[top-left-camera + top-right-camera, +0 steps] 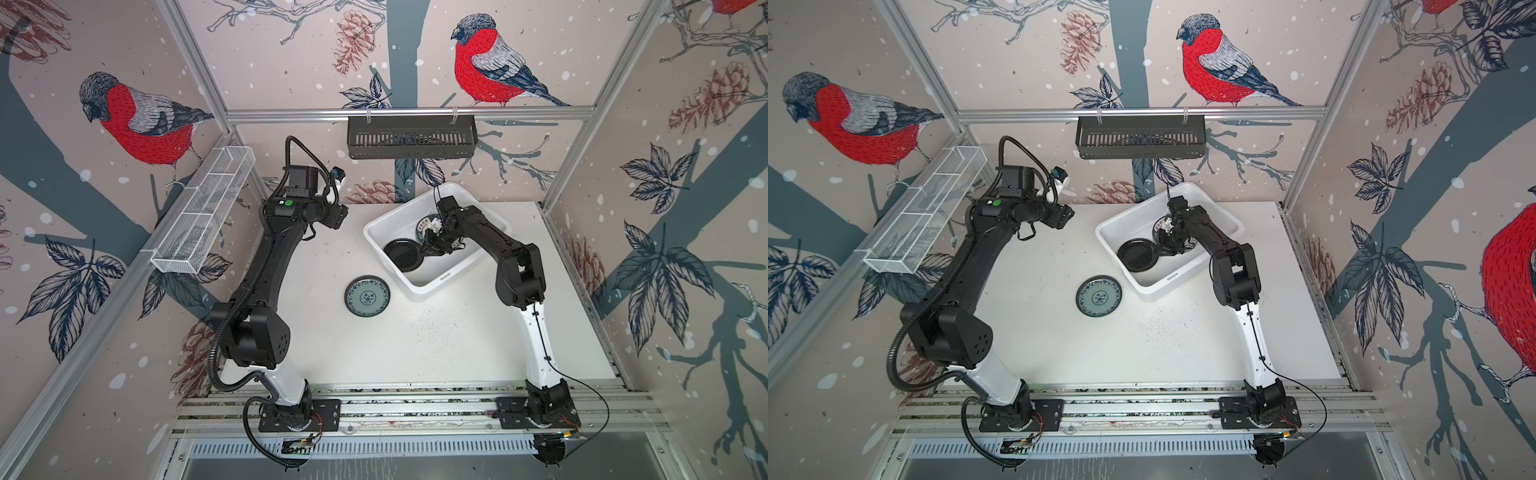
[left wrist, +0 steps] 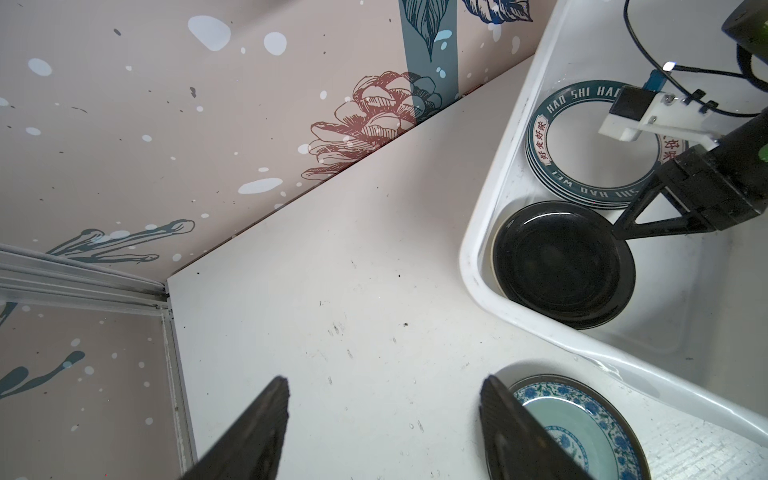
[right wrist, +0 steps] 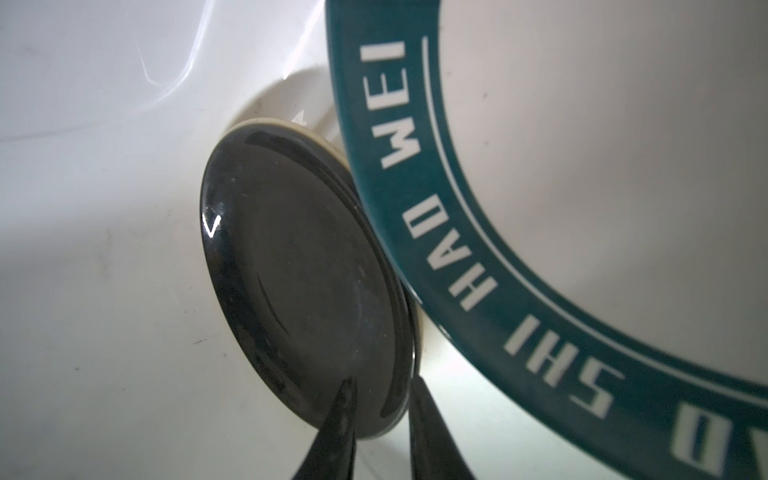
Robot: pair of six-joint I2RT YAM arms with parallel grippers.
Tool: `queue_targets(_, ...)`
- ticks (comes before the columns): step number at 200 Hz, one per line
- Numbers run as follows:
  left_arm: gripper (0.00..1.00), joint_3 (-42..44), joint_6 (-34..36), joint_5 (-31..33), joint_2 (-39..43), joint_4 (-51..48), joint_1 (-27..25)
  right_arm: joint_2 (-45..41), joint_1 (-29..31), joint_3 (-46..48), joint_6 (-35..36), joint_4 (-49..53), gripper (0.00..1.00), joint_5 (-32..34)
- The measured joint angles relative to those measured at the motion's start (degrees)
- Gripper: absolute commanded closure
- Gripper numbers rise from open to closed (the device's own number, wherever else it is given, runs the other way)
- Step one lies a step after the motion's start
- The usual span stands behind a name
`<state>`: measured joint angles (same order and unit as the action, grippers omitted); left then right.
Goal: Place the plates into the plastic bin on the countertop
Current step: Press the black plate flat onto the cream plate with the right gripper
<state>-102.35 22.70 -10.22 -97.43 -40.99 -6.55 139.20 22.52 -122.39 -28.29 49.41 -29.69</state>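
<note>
The white plastic bin [image 1: 432,286] [image 1: 1167,286] stands at the back right of the countertop [image 1: 415,353]. Inside it the black plate [image 1: 402,254] [image 2: 561,262] [image 3: 299,270] lies on a cream-rimmed plate [image 3: 291,124], beside a stack of white plates with dark lettered rims [image 2: 590,137] [image 3: 582,166]. My right gripper [image 1: 428,249] [image 3: 382,386] reaches down into the bin, one finger on each side of the black plate's rim. A teal patterned plate [image 1: 367,296] [image 1: 1099,296] [image 2: 582,424] lies on the countertop in front of the bin. My left gripper [image 2: 382,382] hangs open above the countertop beside that plate, holding nothing.
A black slotted rack [image 1: 411,137] hangs on the back wall. A white wire mesh tray [image 1: 203,212] hangs on the left wall. The bin's rim [image 2: 469,257] is close to the teal plate. Both arm bases sit on the front rail [image 1: 415,409].
</note>
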Motion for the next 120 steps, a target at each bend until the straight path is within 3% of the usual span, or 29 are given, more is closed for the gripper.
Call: queue_targets(120,0.27,1.09,-0.22,-1.07,-0.61,0.13,0.37,1.29,0.87,-1.68,-0.04,1.55,0.75,1.07)
